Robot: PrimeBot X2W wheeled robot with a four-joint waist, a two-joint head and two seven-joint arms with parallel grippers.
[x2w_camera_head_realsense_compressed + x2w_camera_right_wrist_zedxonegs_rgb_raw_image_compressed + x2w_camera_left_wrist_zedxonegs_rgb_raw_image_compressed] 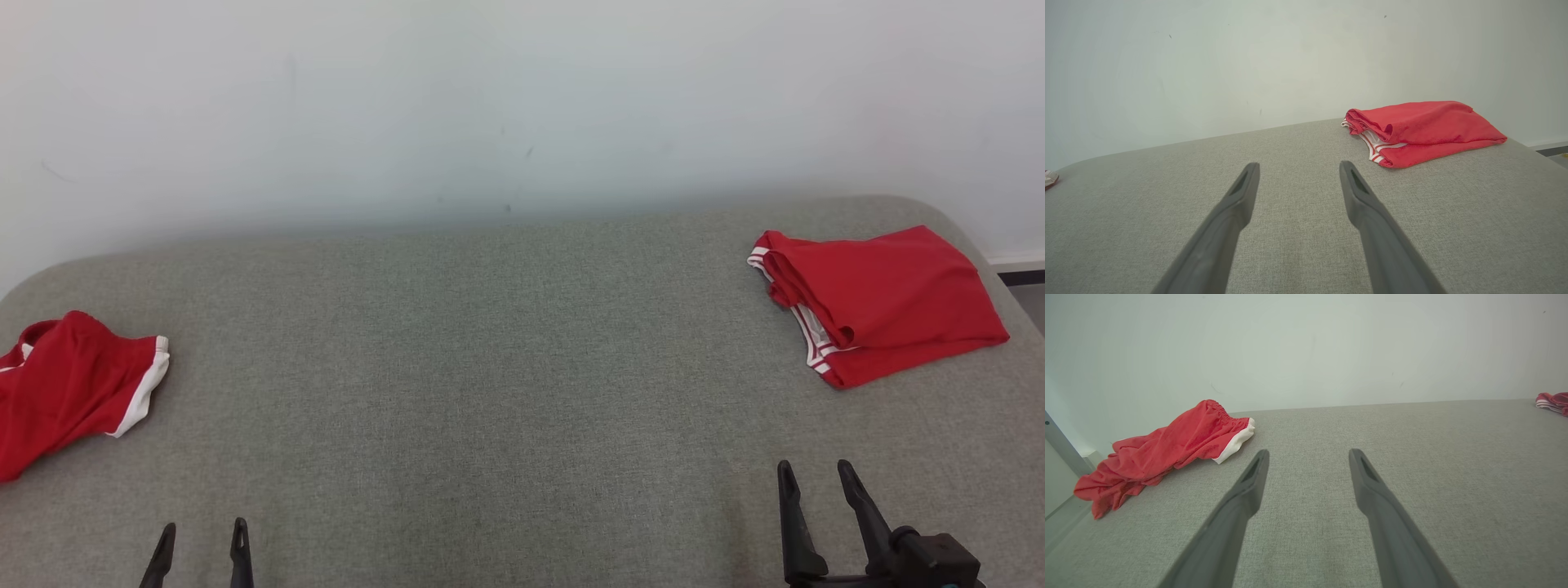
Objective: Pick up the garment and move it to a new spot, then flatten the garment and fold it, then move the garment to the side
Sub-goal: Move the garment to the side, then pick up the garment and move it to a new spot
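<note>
Currently, a crumpled red fabric garment with a white hem is lying bunched at the left edge of the grey fabric-covered table. A folded red fabric garment with white stripes is resting near the far right corner. The left gripper and right gripper are hovering over the near edge, pointing forward, jaws spread wide and gripping nothing, well apart from both garments.

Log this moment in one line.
left tool: open, empty | right tool: open, empty | crumpled red shorts: at left, untouched | folded red garment: far right
</note>
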